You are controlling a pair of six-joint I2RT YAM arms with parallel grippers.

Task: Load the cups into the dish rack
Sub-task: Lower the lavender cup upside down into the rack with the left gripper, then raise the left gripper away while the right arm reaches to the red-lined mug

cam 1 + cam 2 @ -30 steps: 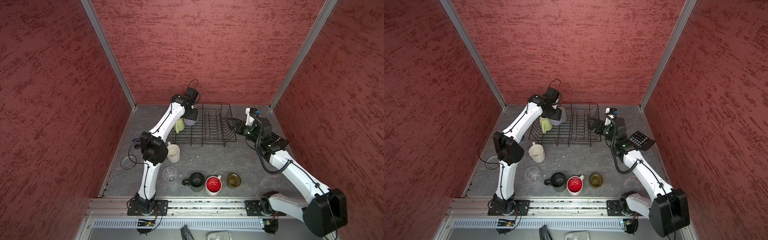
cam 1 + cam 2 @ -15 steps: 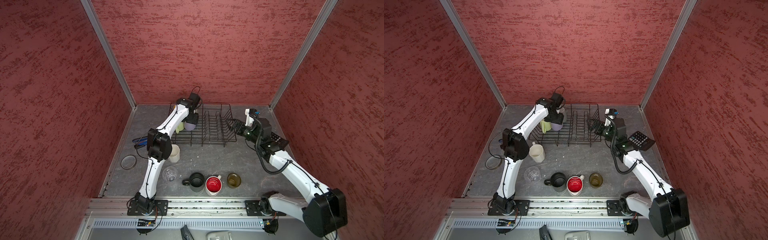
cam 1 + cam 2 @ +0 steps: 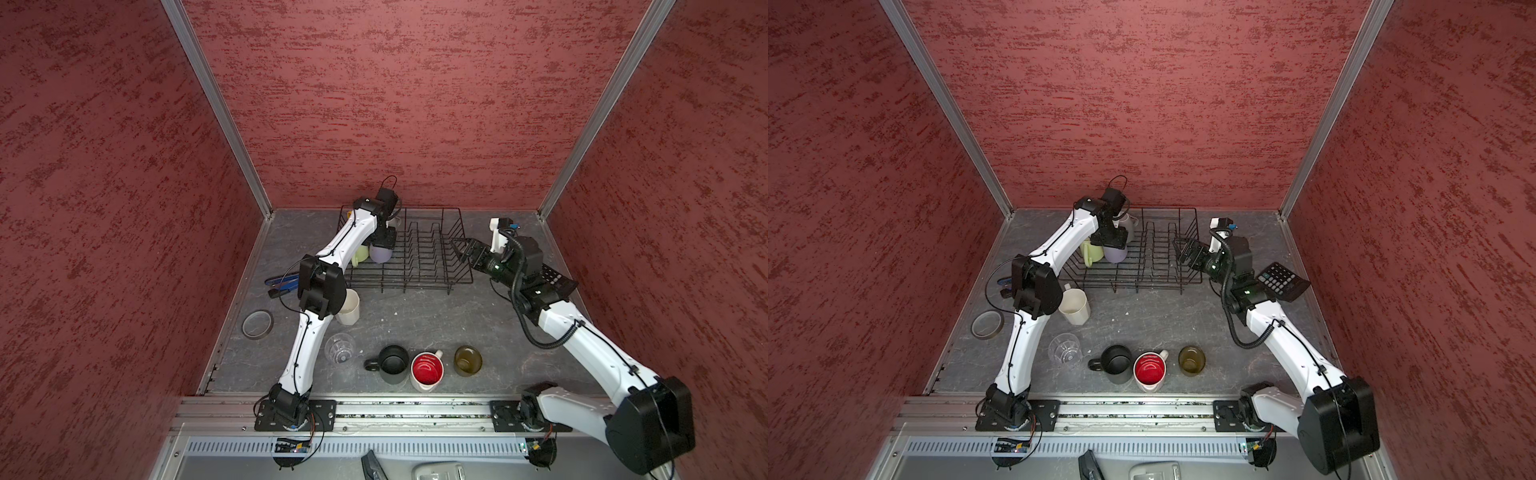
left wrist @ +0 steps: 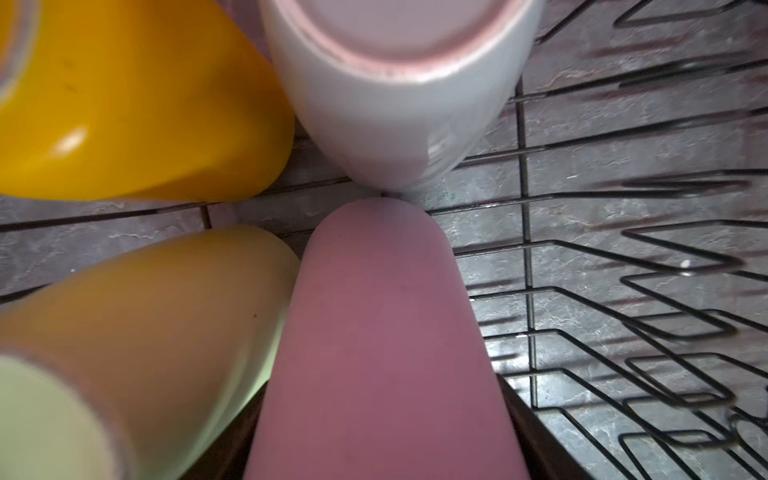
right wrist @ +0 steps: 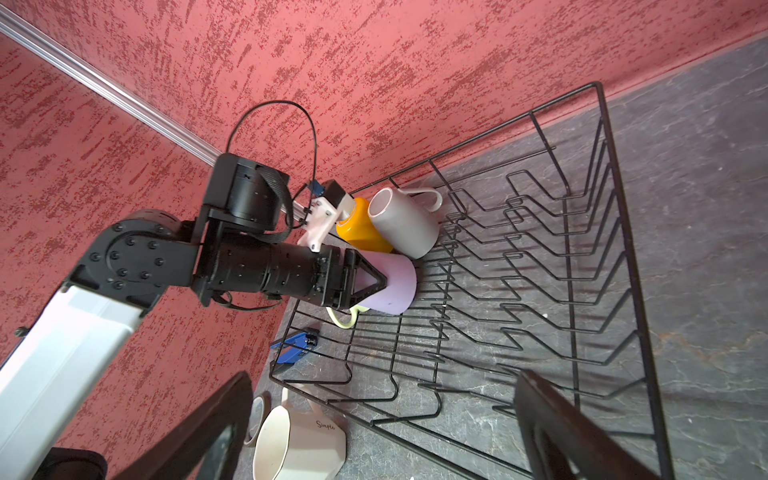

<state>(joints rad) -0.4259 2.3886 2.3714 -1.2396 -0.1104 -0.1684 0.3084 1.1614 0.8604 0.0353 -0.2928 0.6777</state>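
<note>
Lilac tumbler [image 3: 380, 254] [image 3: 1115, 254] at left end of dish rack [image 3: 432, 286], centre of both top views, clasped from above by left gripper [image 5: 374, 282], right gripper [image 3: 460, 249] spread wide at rack's right edge.

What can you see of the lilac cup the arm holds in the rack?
The lilac tumbler is plain, matte, handleless, slightly tapered, plastic-looking. The left gripper clamps it, wide end toward the dish rack floor. It sits against the pale green mug, its end seemingly touching the grey mug.
</note>
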